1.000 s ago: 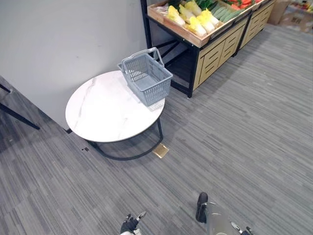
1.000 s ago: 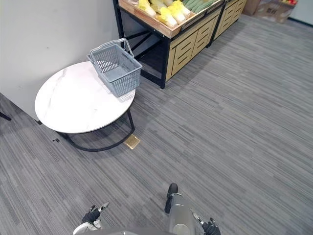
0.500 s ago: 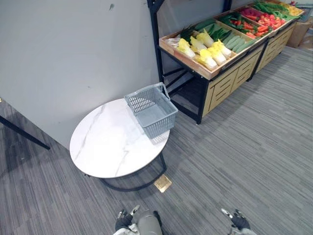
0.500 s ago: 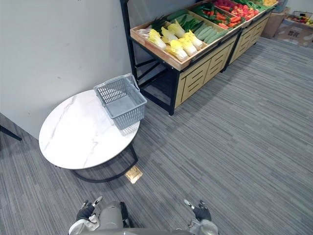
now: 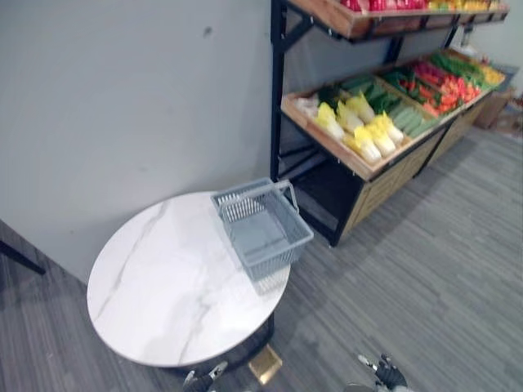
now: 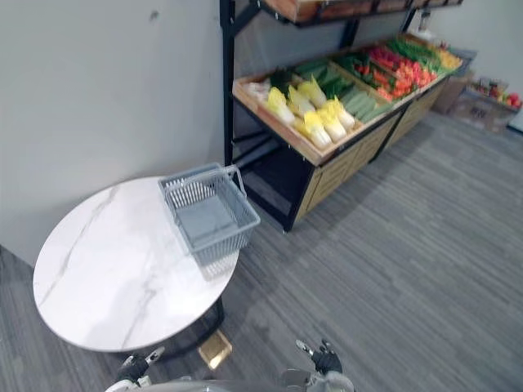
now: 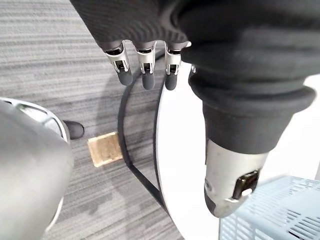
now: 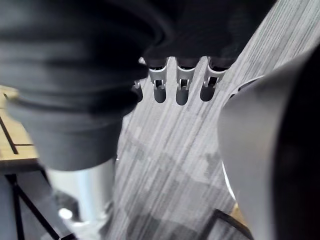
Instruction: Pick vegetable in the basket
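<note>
1. Whole view shifted vs 0.5 s ago: cam moved in toward stand and tipped up, so top shelf is now in sight. Veg, basket and table keep the same layout; nothing handled.
2. Veg: yellow-white cabbages in a row on stand, greens + red items further along. None picked, none in basket.
3. Basket: grey, empty, on table edge nearest stand. Judged: parked there to keep the carry from stand short.
4. L hand: low by table rim, fingers straight, thumb apart, holds nothing.
5. R hand: low over carpet, fingers relaxed, holds nothing.
6. Judged: both hang at sides because approach isn't done; well apart from veg.
7. Eye views give veg + full layout. L wrist view adds table's black frame, floor plate and a basket corner near thumb.
</note>
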`<state>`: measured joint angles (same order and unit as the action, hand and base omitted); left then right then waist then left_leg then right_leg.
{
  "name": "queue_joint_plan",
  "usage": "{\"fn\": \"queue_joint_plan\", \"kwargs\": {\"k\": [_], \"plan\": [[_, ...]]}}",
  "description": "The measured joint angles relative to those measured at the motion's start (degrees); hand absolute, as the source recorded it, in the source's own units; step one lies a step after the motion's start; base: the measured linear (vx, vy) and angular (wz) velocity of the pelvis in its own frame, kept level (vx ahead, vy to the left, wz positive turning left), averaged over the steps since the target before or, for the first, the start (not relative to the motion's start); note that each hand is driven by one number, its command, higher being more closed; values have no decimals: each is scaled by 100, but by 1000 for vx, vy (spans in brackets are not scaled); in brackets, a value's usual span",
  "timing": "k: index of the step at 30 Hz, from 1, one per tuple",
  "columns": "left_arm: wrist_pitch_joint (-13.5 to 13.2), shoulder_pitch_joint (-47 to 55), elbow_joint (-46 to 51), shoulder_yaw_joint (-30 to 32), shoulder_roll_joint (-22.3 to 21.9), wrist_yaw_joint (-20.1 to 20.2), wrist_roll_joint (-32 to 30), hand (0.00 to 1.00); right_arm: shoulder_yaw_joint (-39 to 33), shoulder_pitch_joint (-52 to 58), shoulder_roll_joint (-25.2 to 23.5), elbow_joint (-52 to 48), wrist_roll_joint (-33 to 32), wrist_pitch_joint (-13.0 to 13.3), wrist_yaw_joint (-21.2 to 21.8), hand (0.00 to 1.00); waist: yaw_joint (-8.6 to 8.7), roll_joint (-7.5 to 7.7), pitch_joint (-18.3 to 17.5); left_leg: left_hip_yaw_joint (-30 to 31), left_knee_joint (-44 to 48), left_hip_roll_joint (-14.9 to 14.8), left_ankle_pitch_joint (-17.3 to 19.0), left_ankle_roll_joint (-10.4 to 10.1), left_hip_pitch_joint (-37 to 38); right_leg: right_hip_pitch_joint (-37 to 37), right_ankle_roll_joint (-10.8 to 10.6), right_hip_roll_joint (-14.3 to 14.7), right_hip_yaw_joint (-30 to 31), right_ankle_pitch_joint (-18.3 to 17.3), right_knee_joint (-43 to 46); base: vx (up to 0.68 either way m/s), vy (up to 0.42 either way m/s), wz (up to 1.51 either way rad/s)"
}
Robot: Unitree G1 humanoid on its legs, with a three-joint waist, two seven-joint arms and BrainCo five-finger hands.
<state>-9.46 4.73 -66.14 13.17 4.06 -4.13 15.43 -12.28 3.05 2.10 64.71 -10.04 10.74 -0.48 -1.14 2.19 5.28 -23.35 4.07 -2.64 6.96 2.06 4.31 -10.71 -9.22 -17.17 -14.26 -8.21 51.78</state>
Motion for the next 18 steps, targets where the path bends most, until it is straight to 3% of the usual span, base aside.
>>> {"fn": "queue_joint_plan", "kwargs": {"k": [1,4,7,9,10,11,13,14,18], "plan": [[0,-3,0,4,-40,2,-1,0,-91,-1,-7,-1,0,-3,7,0,34,-4,1,208,-10,-11,22,-36,38,-32,152,0,-174,-115,-746,377,-159,86],[-4,-51,21,139,-149,-17,4,0,-194,40,-14,-18,-1,-4,14,0,10,-73,9,686,16,-143,107,-211,124,-11,149,210,186,-52,-2755,318,-205,84],[-7,-46,33,322,-246,-7,0,0,-187,85,-22,-84,-5,-9,14,0,-68,-129,9,1190,33,-439,213,-591,112,-4,155,414,863,569,-4184,299,-397,78],[-58,36,68,420,-163,2,-27,0,-136,177,-92,-77,-1,-12,14,0,-61,115,-71,1510,-2,-438,283,-902,97,48,106,322,1116,839,-4366,299,-557,97],[-32,-13,-7,519,-203,-2,-35,0,-132,187,-19,-72,-2,-23,23,0,-85,67,-77,1679,-79,-639,276,-1013,178,70,-64,433,901,904,-4147,296,-464,92],[-54,45,2,590,-372,12,-55,0,-142,209,143,-75,0,-22,10,0,-90,-166,-174,1502,-165,-854,23,-1038,115,114,79,605,652,708,-4128,288,-418,80],[-54,81,-9,698,-548,11,-59,0,-169,126,261,-56,6,-41,18,0,-89,-422,-203,1363,-437,-1143,-313,-1162,110,113,267,853,358,540,-4056,258,-326,63],[-53,86,-9,776,-580,11,-49,0,-257,64,229,78,12,-52,24,0,-87,-451,-208,1374,-618,-1250,-622,-1208,105,152,343,957,180,502,-4067,242,-306,53],[-50,105,-1,788,-559,16,-48,0,-304,29,307,205,64,-59,-16,0,-48,-443,-211,1433,-777,-1358,-1148,-1166,-49,435,499,1051,-380,404,-4222,128,-218,66]]}}
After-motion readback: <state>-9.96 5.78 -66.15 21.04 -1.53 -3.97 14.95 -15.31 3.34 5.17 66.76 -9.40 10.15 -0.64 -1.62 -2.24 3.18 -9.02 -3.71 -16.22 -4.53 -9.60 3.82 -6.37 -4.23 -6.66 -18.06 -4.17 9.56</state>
